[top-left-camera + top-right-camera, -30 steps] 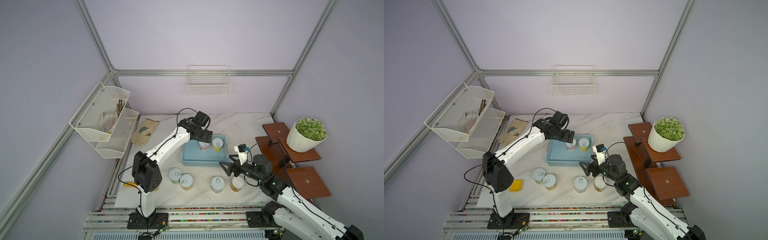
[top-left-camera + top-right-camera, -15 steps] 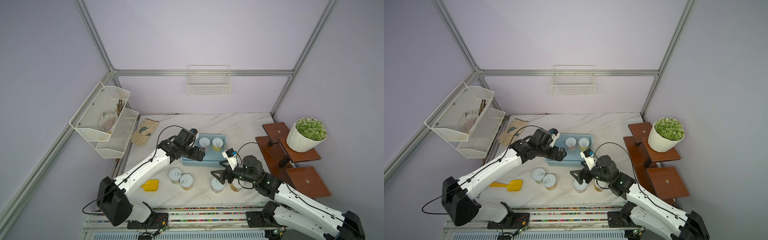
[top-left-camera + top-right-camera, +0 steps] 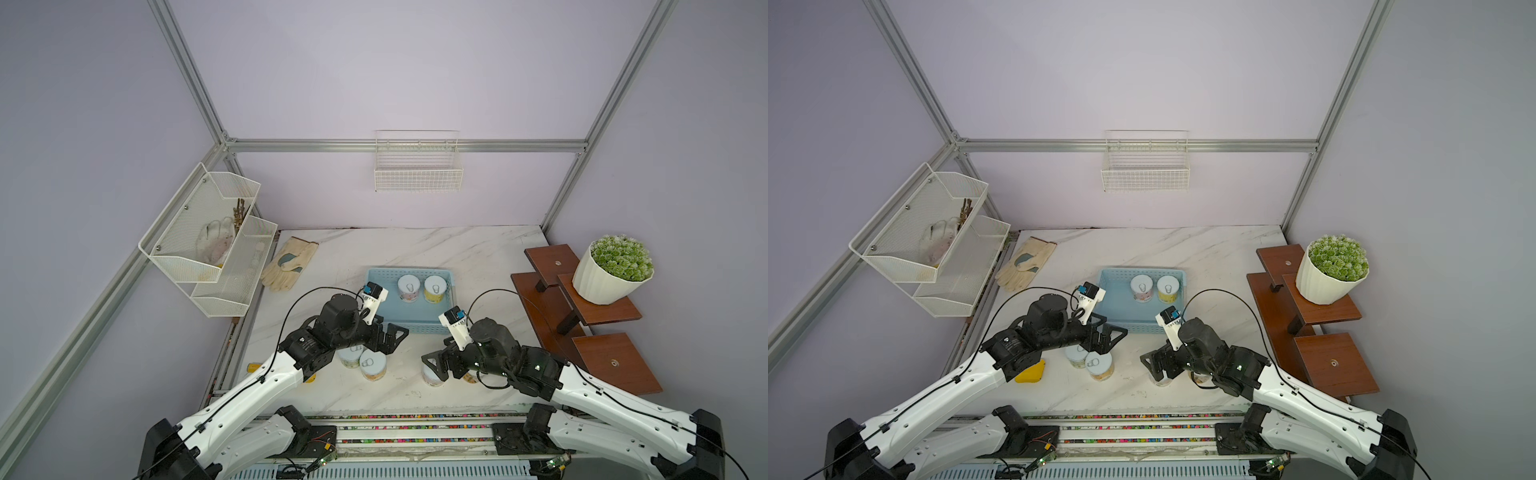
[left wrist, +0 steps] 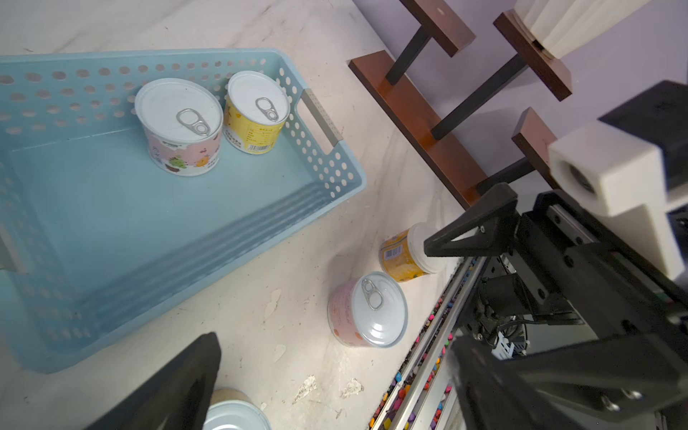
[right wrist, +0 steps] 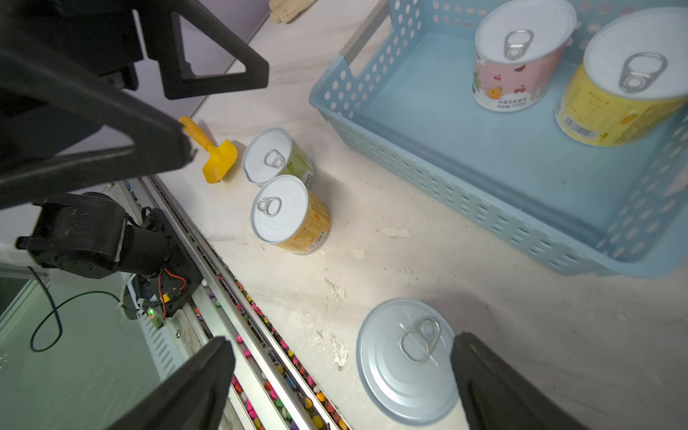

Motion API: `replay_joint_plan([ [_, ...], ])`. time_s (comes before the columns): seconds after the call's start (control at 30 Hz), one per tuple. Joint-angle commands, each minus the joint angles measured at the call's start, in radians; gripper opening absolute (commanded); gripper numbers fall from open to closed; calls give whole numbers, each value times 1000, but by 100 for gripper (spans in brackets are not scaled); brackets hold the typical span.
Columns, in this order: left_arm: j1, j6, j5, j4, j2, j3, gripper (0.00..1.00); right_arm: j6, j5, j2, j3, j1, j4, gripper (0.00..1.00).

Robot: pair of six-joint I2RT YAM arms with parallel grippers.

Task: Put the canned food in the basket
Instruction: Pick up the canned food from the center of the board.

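Note:
The light blue basket point(image 3: 409, 324) point(image 3: 1140, 326) sits mid-table and holds two upright tins of canned food, one pink point(image 4: 178, 124) point(image 5: 521, 56) and one yellow point(image 4: 257, 110) point(image 5: 629, 78). In front of it, a green tin point(image 5: 277, 156) and an orange tin point(image 5: 290, 214) stand together under my open left gripper point(image 3: 390, 337) point(image 3: 1111, 334) point(image 4: 335, 391). My right gripper point(image 3: 436, 365) point(image 3: 1152, 363) point(image 5: 342, 383) hangs open over a pink tin point(image 5: 407, 361) point(image 4: 366, 309), whose top lies between the fingers, close to one of them. Another yellow tin point(image 4: 402, 257) stands just to the right of it, partly hidden.
A yellow scoop point(image 5: 214, 156) point(image 3: 1030, 372) lies left of the front tins. A work glove point(image 3: 289, 270) lies at the back left below a white mesh rack point(image 3: 208, 245). At the right, a brown stepped stand point(image 3: 615, 361) carries a white plant pot point(image 3: 598, 286). A rail point(image 3: 415, 415) runs along the table's front edge.
My left arm has drawn back from over the basket, toward the two front-left tins. My right gripper has moved left and lower, over the front tin.

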Motion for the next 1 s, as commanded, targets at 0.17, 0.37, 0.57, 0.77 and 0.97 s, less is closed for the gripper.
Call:
replay_joint_plan([
  [0.17, -5, -64, 132, 210, -58, -97, 100, 129, 104, 158, 148, 35, -236, 99],
  [0.37, -5, -83, 113, 222, -101, -143, 100, 178, 144, 281, 224, 37, -280, 99],
  [0.57, -4, -87, 57, 177, -150, -162, 100, 226, 100, 381, 283, 37, -251, 99],
  [0.77, -4, -81, 34, 139, -172, -160, 100, 221, 123, 449, 292, 38, -288, 99],
  [0.97, -5, -75, 24, 132, -173, -157, 100, 250, 212, 510, 315, 50, -374, 99],
])
